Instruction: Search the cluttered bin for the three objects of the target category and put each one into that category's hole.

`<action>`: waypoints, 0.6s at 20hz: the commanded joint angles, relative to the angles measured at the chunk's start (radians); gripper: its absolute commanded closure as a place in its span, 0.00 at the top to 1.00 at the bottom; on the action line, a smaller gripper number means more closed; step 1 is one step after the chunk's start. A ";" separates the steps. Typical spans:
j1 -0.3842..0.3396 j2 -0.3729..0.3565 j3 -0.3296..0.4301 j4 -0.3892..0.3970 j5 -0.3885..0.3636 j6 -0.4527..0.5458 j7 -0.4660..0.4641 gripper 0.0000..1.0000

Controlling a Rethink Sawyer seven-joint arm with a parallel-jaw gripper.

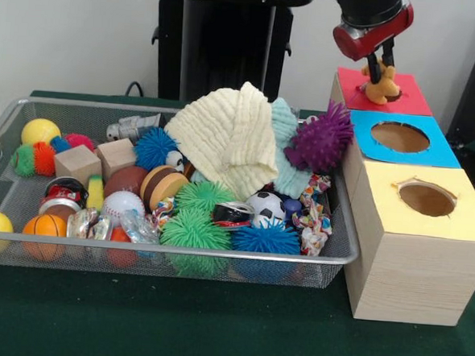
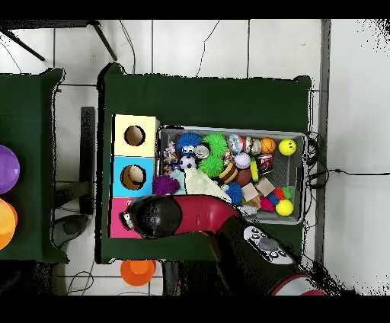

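Observation:
My gripper [image 1: 380, 68] hangs over the far end of the pale wooden box and is shut on the top of a small yellow-orange stuffed toy [image 1: 382, 89]. The toy sits in the mouth of the round hole with the red surround [image 1: 409, 97]. In the overhead view the arm's red and black end [image 2: 156, 215] covers that hole; only a strip of the red surround [image 2: 116, 219] shows. The wire mesh bin [image 1: 7, 123] stands left of the box, full of clutter. I cannot pick out any other stuffed animal in it.
The blue-surround hole [image 1: 400, 137] and yellow-surround hole [image 1: 426, 199] lie nearer the camera on the same box. In the bin a cream cloth [image 1: 228, 133] is heaped in the middle, with a purple puffer ball [image 1: 320, 139], green puffer balls [image 1: 194, 228], yellow balls [image 1: 40, 130] and wooden cubes [image 1: 77, 164].

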 commanded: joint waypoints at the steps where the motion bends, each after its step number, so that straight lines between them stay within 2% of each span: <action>1: -0.018 0.028 0.060 0.032 0.058 -0.028 0.164 0.00; 7: -0.002 0.046 0.046 0.026 0.065 0.026 0.148 0.00; 12: 0.011 0.055 0.031 0.036 0.050 0.005 0.151 0.00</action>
